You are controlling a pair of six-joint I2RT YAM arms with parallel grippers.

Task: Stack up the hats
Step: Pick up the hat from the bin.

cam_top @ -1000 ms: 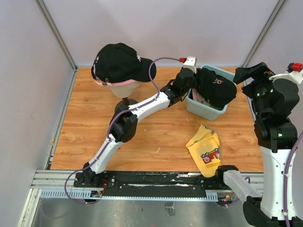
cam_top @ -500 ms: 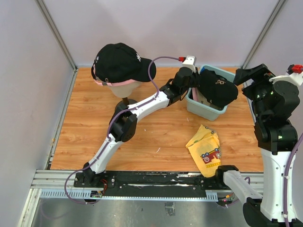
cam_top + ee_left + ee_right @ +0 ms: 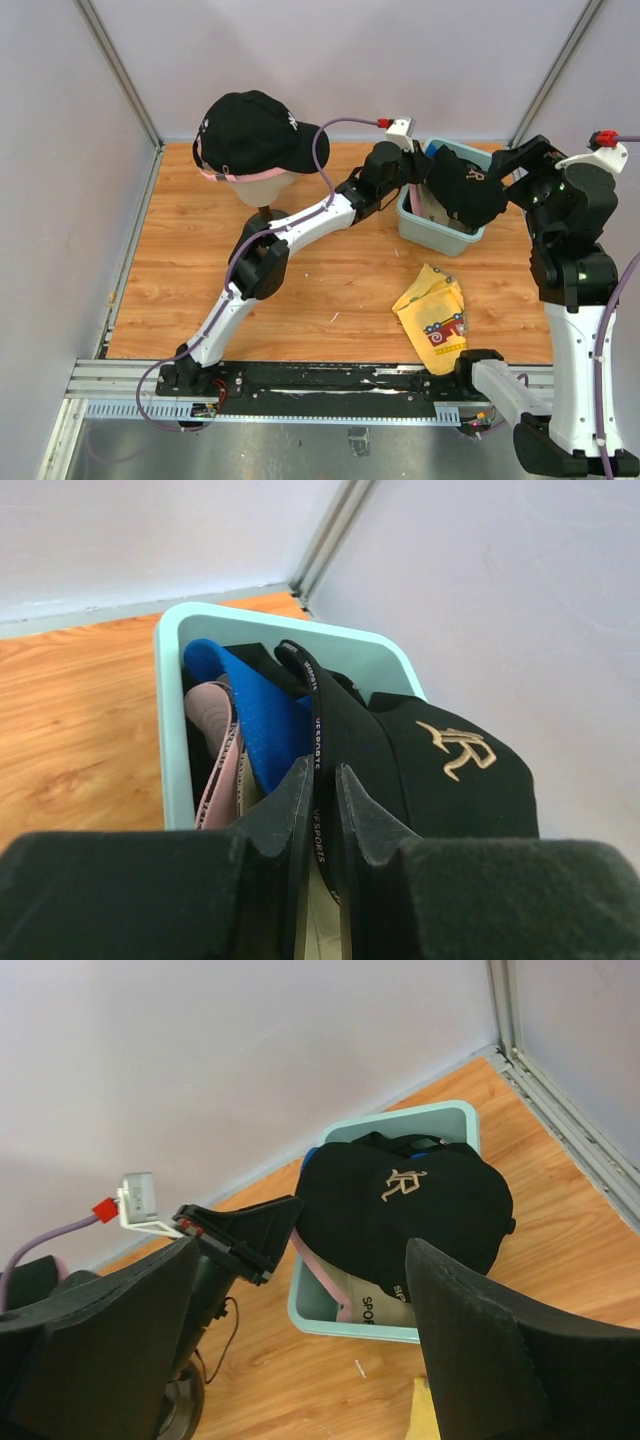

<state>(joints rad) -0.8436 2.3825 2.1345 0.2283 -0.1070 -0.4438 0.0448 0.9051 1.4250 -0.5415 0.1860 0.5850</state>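
Note:
A black hat with a tan logo [image 3: 465, 185] lies on top of a teal bin [image 3: 425, 232]. My left gripper [image 3: 320, 775] is shut on the edge of this hat [image 3: 450, 770], at the bin's left side. Under it in the bin are a bright blue hat [image 3: 260, 720] and a pink hat [image 3: 215, 740]. Another black hat [image 3: 250, 130] sits on the mannequin head [image 3: 262, 185] at the back left, with a pink hat's edge [image 3: 215, 175] showing beneath it. My right gripper [image 3: 300, 1260] hangs open above and to the right of the bin, holding nothing.
A yellow cloth with red print [image 3: 435, 315] lies on the wooden table in front of the bin. Grey walls close in the table on three sides. The bin stands near the back right corner.
My left gripper has closed on the hat's edge, and the hat has shifted slightly in the bin. The right arm has moved only slightly.

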